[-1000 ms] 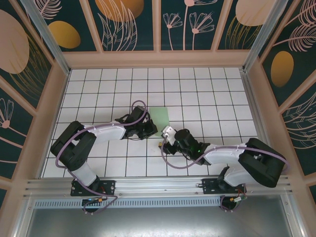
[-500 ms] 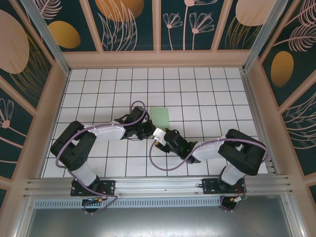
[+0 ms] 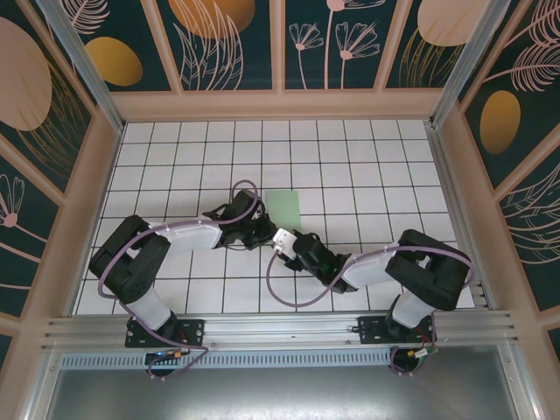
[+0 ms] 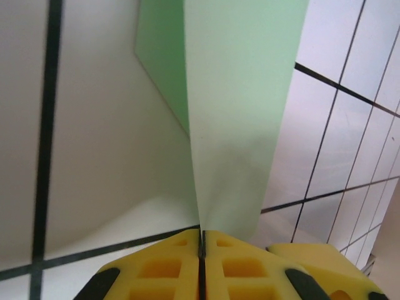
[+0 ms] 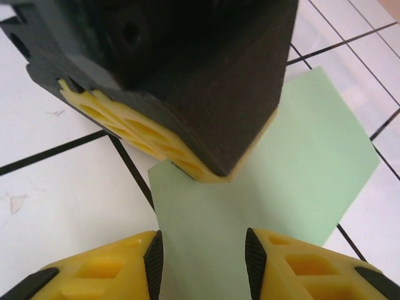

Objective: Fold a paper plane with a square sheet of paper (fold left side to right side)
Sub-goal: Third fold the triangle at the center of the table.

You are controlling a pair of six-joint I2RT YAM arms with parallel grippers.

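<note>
White gridded tabletop [image 3: 175, 149], ruled in black lines, is carrying the work. Walls [image 3: 219, 44] painted with leaves and orange discs are closing it in on three sides.

Item under inspection: the square sheet of paper [image 3: 283, 206] is lying near the middle of the tabletop. From overhead it is showing as a pale green rectangle, taller than wide, plain and unmarked.

Left claw [image 4: 201, 240]: its yellow pads [image 4: 169, 269] are pressing together with no gap visible, and the sheet's edge is running straight into the seam between them. It is gripping the paper. In the left wrist view one layer is stretching away from the pads as a pale strip. A darker, shaded green portion is showing behind it on the left, and a soft shadow is falling across the tiles beside it.

Right claw [image 5: 203, 250]: its two yellow fingers [image 5: 300, 269] are standing partly apart, one on each side of the sheet's near portion, with green paper showing in the gap between them. It is gripping nothing. Whether either finger is touching the paper, I cannot tell.

Directly ahead in the right wrist view, the left claw's black body is sitting over the sheet's near corner, its yellow pads meeting the paper there. From overhead, both claws are crowding the sheet's near left corner, close beside one another.
</note>
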